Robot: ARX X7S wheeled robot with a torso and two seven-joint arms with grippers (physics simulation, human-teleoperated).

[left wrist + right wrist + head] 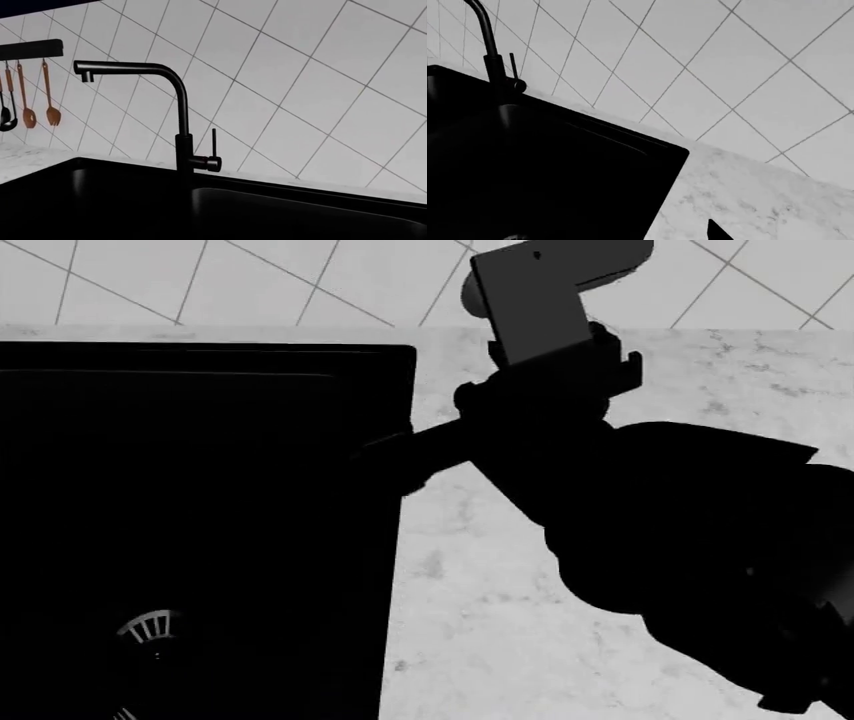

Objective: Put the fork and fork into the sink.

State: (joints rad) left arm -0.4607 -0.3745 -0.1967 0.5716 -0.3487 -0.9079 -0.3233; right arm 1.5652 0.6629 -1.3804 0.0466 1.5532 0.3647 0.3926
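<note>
Reaching toward sink, one fork unseen

Risking a miss: my right arm (627, 500) blocks my head view of the counter (507, 640), and a fork let go outside the sink (200, 490) lands on marble. One fork's tines show in the sink, at the bottom left edge of my head view; the other fork shows in no view, so its place, pointing and long axis can't be told. Claw state: cannot tell, either side. Faucet (180, 115) stands at the sink's back rim.
</note>
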